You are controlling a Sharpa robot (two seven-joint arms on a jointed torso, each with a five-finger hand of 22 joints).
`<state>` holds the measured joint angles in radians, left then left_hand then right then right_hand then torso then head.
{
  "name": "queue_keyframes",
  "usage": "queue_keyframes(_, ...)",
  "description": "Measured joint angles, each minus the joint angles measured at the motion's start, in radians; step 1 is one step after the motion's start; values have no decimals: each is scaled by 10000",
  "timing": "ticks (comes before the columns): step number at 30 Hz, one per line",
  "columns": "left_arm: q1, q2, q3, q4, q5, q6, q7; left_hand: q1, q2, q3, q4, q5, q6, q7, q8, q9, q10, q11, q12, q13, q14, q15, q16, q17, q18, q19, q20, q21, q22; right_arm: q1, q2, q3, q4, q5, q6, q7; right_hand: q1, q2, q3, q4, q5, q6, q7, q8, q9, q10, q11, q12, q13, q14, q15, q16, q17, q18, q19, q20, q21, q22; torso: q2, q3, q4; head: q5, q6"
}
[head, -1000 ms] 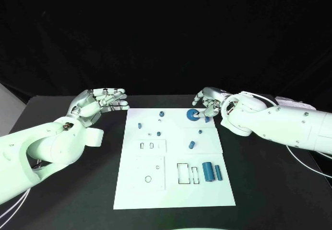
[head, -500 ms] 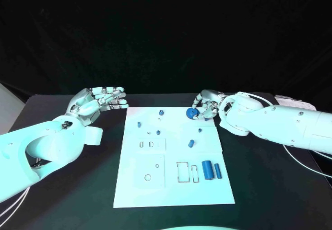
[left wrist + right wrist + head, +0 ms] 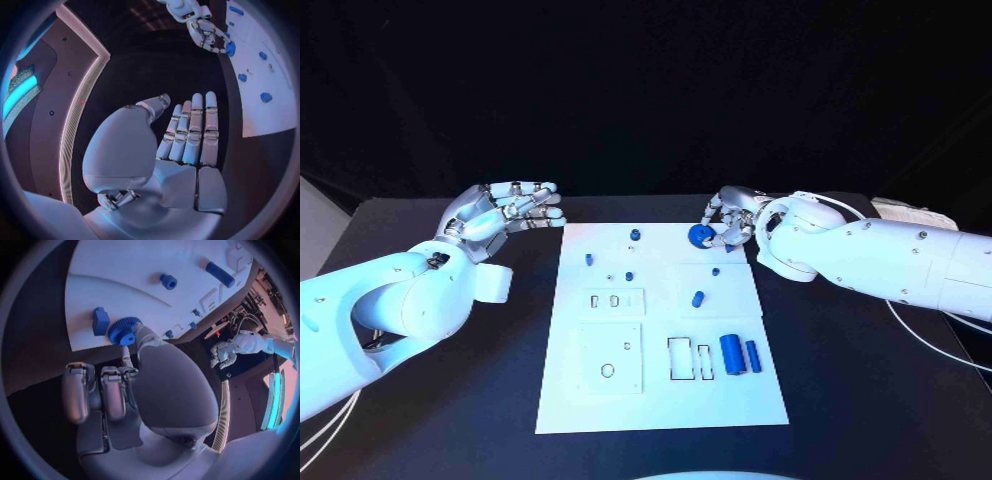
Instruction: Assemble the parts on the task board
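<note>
right hand [image 3: 733, 222] holds still at blue gear [image 3: 700, 235] on task board [image 3: 661, 400], pinching it | left hand [image 3: 509, 208] idle, holding nothing, fingers loosely curled | gear seating likely next

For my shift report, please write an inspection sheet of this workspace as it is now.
Surface: black table, the white task board in its middle.
Job's things: blue gear at the board's far right corner; two blue cylinders lying near the rectangular slots; small blue parts standing on the board.
Clutter: nothing seen.
Hands: right hand pinches the gear between its fingers; left hand off the board's left side, fingers apart, holding nothing.
Cables: thin white cables under the right arm.
Surroundings: black backdrop.
</note>
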<state>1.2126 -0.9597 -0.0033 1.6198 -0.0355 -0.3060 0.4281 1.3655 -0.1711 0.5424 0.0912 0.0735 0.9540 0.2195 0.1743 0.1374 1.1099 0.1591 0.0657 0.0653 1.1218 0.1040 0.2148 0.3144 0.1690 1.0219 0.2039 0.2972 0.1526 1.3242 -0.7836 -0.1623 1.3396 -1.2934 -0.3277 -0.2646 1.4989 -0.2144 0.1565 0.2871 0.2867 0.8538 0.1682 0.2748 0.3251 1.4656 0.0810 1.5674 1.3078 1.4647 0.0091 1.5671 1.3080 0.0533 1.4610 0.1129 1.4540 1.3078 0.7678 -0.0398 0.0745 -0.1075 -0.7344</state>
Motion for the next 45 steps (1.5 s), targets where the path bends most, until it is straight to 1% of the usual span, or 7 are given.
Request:
queue_keyframes(5, 0, -1, 0, -37, -1, 13, -31, 0, 0, 0, 0, 0, 0, 0, 0, 0, 0, 0, 0, 0, 0, 0, 0, 0, -1, 0, 0, 0, 0, -18, 14, -11, 0, 28, -134, 2, -30, 29, 0, 0, 0, 36, 36, 36, -13, 0, 0, 0, -1, 0, 0, -3, -1, -1, 0, 0, 0, 0, -2, 3, 5, -4, -1)
queue_keyframes(7, 0, -2, 0, -44, -2, 17, -40, 0, 0, 28, -29, 0, 0, 0, 0, 0, 0, 0, 0, 0, 0, 0, 0, 0, 0, 0, 0, 38, 0, -24, 14, -13, 15, 38, -183, 5, -42, 41, 0, 0, 0, 36, 36, 36, -10, 0, 0, 0, -1, 0, 0, -3, -1, -112, 0, 0, 44, -1, -2, 3, 4, -4, 0)
queue_keyframes(23, 0, 8, -1, -128, -28, 38, -185, 0, 0, 28, -28, 0, 1, 0, 0, 8, 0, 0, 0, 0, 0, 0, 0, 24, 0, -38, -37, 38, 9, -27, 23, -13, 18, 72, -482, 28, -41, 40, 0, 0, 0, 36, 35, 36, -10, -1, -1, 0, -2, 0, -1, -3, -3, -112, -1, 0, 115, -2, -8, -11, 2, -13, 16)
queue_keyframes(30, 0, 16, -1, -133, -40, 38, -244, 0, 0, 28, -28, 0, 0, 0, 0, 8, 1, 0, 0, 0, 0, 0, 0, 23, 0, -37, -36, 37, 17, -62, 89, -11, -75, 55, -379, 0, -42, 37, -1, -1, -21, 36, 35, 36, -59, -1, -1, 0, -2, 0, -1, -4, -3, -113, 35, 36, 116, -3, -6, -15, 3, -3, 8)
queue_keyframes(34, 0, 16, -1, -136, -59, 38, -270, 0, 0, 28, -28, 0, 1, -1, 0, 7, 0, 0, 0, 0, 0, 0, 0, 43, 0, -37, -36, 37, 17, -116, 149, -11, -134, 24, -214, -30, -160, -80, -1, -1, -82, -56, 52, 36, -90, 27, 27, -55, -3, 36, 35, -4, -3, -112, 35, 36, 115, -3, -3, -10, 3, 17, -33)
queue_keyframes(40, 0, 22, -1, -142, -116, 38, -295, -16, -16, 57, -57, 0, 1, -1, 0, 16, 0, 0, 0, 0, 0, 0, 0, 58, 1, -37, -36, 75, 27, -117, 178, 16, -178, -72, -35, -65, -199, -40, -31, 29, -81, -69, 64, 36, -101, 27, 26, -54, -3, 36, 35, -4, -4, -112, 35, 36, 115, -4, -1, -10, 10, 20, -74)
queue_keyframes(45, 0, 31, -1, -144, -201, 49, -309, -56, -25, 57, -57, 0, 1, 0, 0, 16, 0, 0, 0, 0, 0, 0, 0, 58, 1, -37, -36, 76, 26, -112, 188, 27, -186, -201, 45, -83, -278, 38, -31, 29, 131, -61, 54, 35, -113, 27, 26, -54, -4, 36, 35, -4, -4, -111, 35, 36, 115, -5, -1, -4, 3, 24, -83)
